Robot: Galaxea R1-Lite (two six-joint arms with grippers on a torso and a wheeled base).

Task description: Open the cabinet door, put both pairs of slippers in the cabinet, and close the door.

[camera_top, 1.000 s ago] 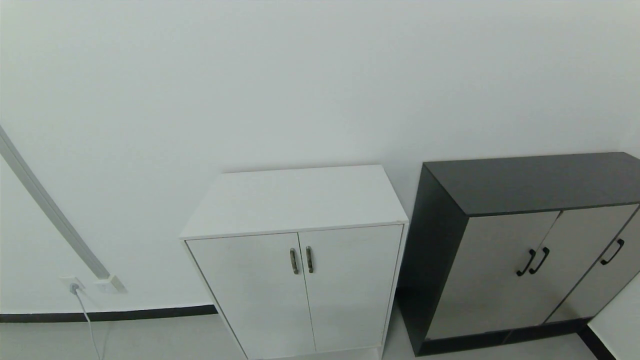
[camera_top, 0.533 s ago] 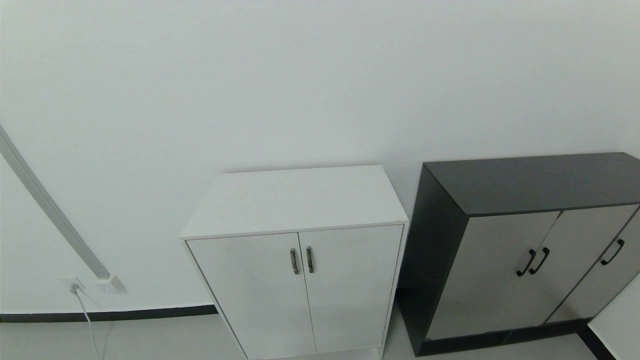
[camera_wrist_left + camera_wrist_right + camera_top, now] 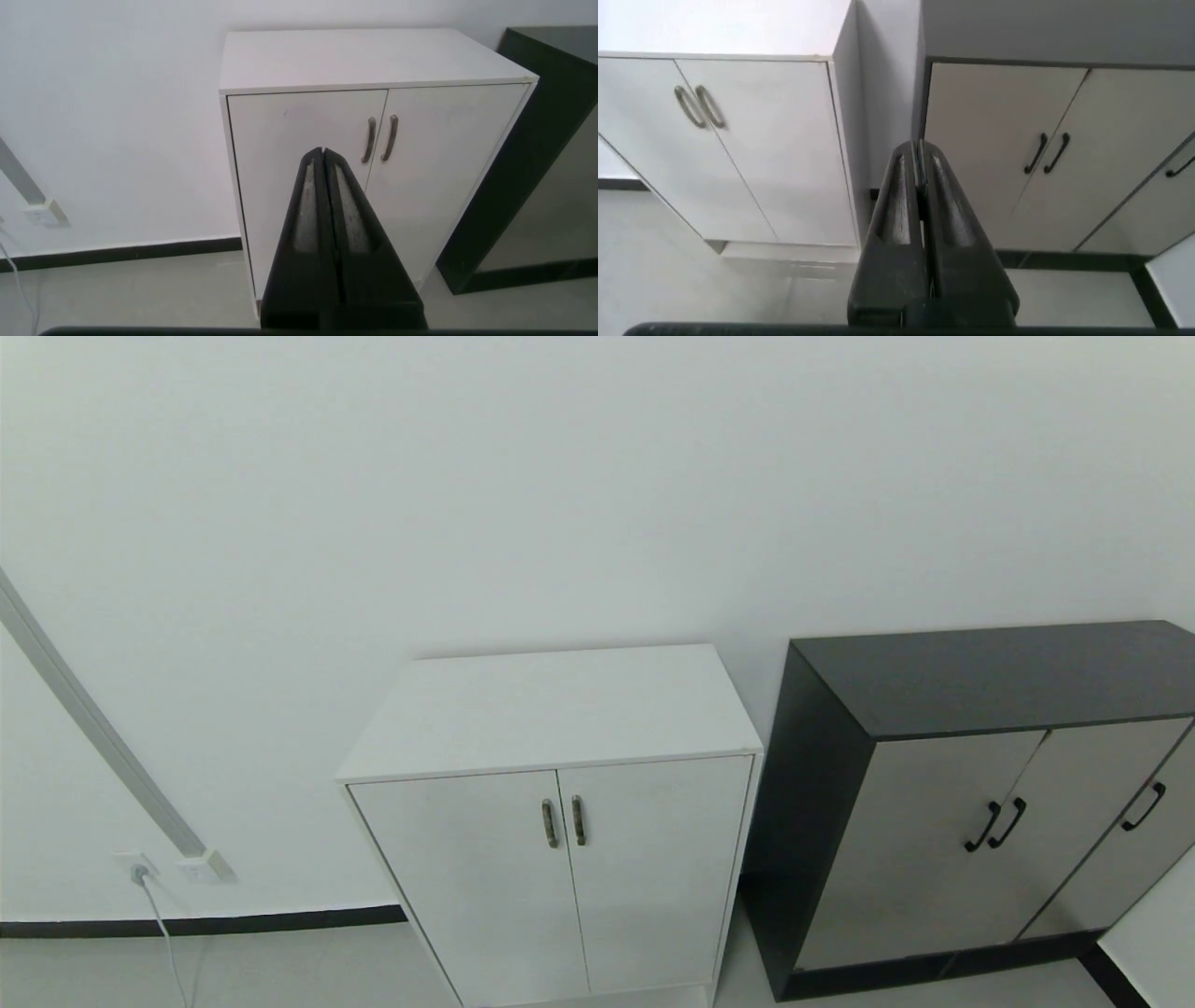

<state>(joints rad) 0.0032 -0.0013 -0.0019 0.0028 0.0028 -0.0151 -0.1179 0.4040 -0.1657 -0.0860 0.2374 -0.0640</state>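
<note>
A white two-door cabinet stands against the wall, both doors closed, with two metal handles side by side at the middle seam. My left gripper is shut with nothing in it, held off in front of the white cabinet, short of its handles. My right gripper is shut and holds nothing, facing the gap between the white cabinet and a dark one.
A black cabinet with grey doors and black handles stands right beside the white one. A wall socket with a plugged cable and a slanted cable duct are at the left. Bare grey floor lies in front.
</note>
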